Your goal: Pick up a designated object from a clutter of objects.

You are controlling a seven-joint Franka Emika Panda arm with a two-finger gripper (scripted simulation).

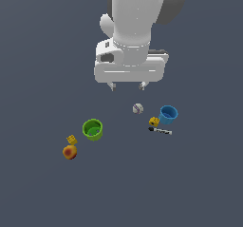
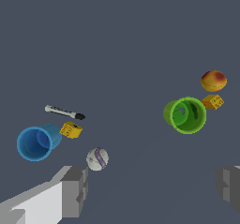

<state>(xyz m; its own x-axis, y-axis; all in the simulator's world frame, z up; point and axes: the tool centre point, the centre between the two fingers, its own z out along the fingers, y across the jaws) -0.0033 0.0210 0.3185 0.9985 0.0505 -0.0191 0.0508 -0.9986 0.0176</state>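
The bright green cup [image 1: 93,129] [image 2: 185,115] stands upright on the dark floor, toward the exterior view's left. My gripper [image 1: 127,86] [image 2: 152,190] hangs open and empty well above the floor, behind the clutter and between the two cups. Nothing sits between its fingers [image 2: 75,190]. The blue cup [image 1: 168,114] [image 2: 36,142] stands at the exterior view's right, with a yellow cube [image 1: 154,122] [image 2: 71,130] and a black-and-white marker [image 1: 160,131] [image 2: 64,111] beside it. A white-grey ball [image 1: 137,108] [image 2: 97,159] lies closest to the gripper.
A second yellow cube [image 1: 71,139] [image 2: 213,101] and an orange fruit-like ball [image 1: 70,152] [image 2: 213,80] lie just beyond the green cup, toward the exterior view's left. The arm's white body [image 1: 135,26] rises above the scene.
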